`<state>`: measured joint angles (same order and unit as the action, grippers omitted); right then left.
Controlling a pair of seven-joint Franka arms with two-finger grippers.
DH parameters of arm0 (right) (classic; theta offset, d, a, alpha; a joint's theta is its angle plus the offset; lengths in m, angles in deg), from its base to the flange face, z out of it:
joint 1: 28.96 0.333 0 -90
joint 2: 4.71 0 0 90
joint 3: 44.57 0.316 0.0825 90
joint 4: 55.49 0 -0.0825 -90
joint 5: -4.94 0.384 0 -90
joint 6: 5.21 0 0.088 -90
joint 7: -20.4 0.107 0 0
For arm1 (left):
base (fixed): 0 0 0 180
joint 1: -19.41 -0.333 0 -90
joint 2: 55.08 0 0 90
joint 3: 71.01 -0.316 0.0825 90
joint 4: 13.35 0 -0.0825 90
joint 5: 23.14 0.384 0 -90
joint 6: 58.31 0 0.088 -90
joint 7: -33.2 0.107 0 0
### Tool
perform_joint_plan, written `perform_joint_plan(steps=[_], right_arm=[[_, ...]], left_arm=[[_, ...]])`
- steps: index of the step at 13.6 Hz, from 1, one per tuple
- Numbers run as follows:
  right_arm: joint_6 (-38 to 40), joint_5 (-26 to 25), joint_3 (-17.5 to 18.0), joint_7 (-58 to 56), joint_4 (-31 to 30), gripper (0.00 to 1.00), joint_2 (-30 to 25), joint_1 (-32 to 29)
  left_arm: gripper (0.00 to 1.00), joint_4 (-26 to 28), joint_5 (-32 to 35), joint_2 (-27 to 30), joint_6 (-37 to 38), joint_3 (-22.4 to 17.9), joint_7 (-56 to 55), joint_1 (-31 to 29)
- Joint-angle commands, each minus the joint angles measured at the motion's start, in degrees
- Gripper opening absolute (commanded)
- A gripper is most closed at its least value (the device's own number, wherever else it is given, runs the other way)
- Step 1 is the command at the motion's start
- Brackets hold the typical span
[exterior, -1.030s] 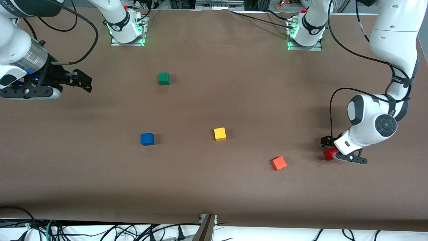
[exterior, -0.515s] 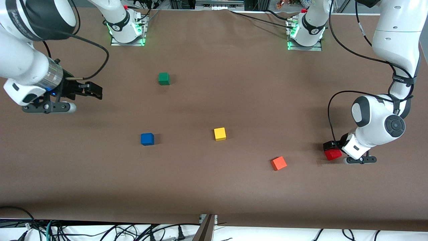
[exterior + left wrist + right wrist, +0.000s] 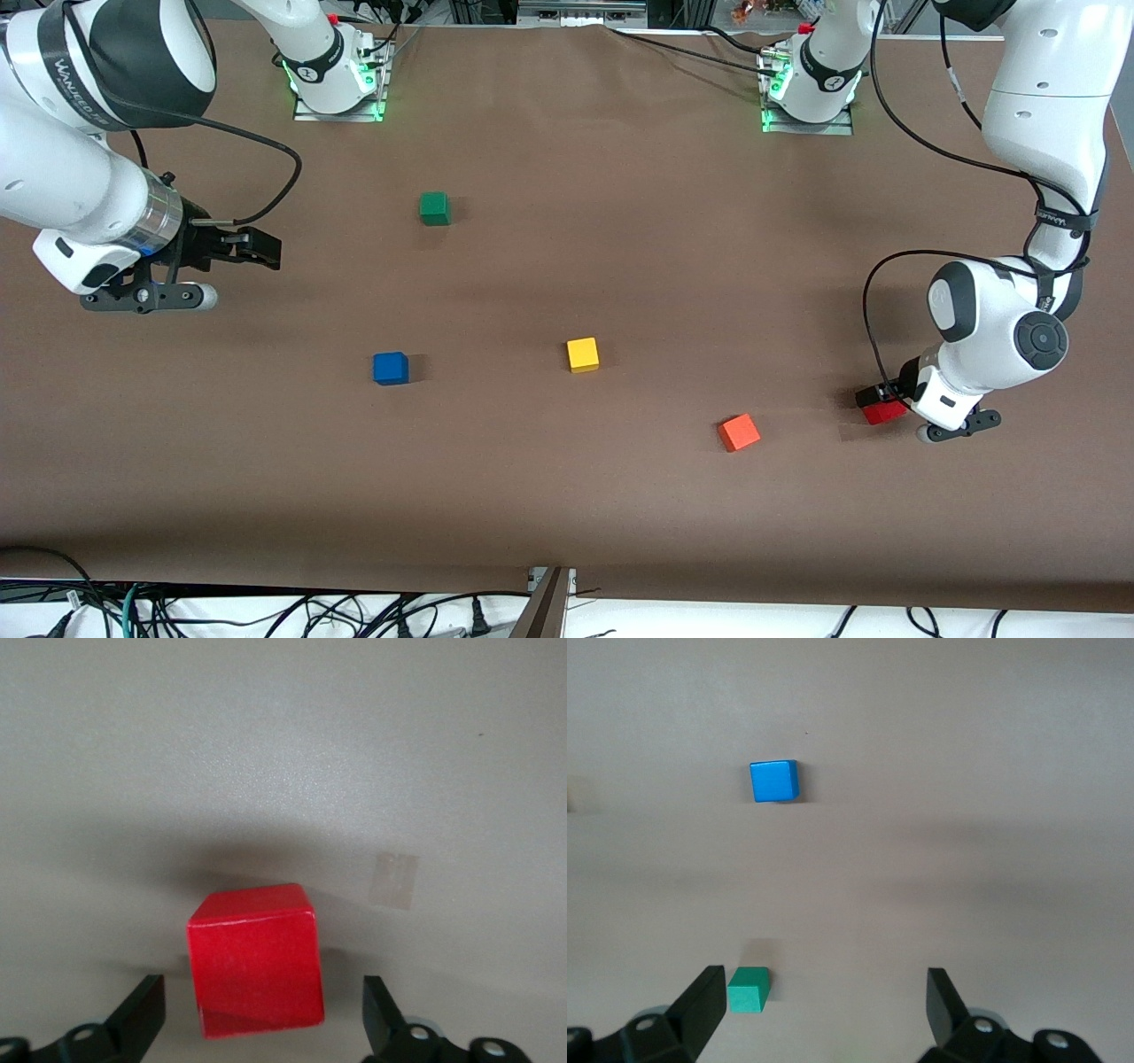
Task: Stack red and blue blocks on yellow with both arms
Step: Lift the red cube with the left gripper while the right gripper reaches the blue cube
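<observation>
The red block (image 3: 884,411) sits on the table toward the left arm's end. My left gripper (image 3: 880,402) is low over it and open. In the left wrist view the red block (image 3: 255,961) stands between the two fingers of the left gripper (image 3: 261,1001), with a gap on each side. The blue block (image 3: 391,368) and the yellow cube (image 3: 582,354) sit apart mid-table. My right gripper (image 3: 257,250) is open and empty, in the air toward the right arm's end. The right wrist view shows the right gripper (image 3: 824,997) and the blue block (image 3: 774,780).
A green cube (image 3: 434,208) sits nearer the arm bases and also shows in the right wrist view (image 3: 748,989). An orange cube (image 3: 739,432) lies between the yellow cube and the red block, nearer the front camera. A pale tape mark (image 3: 393,881) lies beside the red block.
My right gripper has moved lower. My left wrist has turned and settled with the red block between its fingers. The blocks have not moved.
</observation>
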<state>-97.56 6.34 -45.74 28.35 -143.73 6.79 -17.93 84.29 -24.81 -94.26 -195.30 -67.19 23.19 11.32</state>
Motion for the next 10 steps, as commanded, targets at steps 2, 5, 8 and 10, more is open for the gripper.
perform_joint_plan(steps=[2, 5, 8, 10], right_arm=[[0.51, 0.27, 0.03, -0.65, 0.70, 1.00, -0.17, 0.05], [0.51, 0.35, -0.05, -2.75, 0.70, 1.00, 0.19, -0.13], [0.51, 0.27, -0.05, -2.94, 0.79, 1.00, 0.45, -0.04], [0.51, 0.35, -0.05, -2.68, 0.53, 1.00, 0.97, -0.04]], left_arm=[[0.75, -3.67, -1.23, -2.04, 0.23, -0.22, -0.63, -0.26], [0.40, -4.57, -1.23, -2.66, 0.23, -0.22, -1.16, -1.31], [0.21, -5.79, -0.97, -2.04, 0.93, 0.04, -1.25, -0.44], [0.21, -7.38, -0.44, -1.08, 4.08, 0.31, -1.68, 3.49]])
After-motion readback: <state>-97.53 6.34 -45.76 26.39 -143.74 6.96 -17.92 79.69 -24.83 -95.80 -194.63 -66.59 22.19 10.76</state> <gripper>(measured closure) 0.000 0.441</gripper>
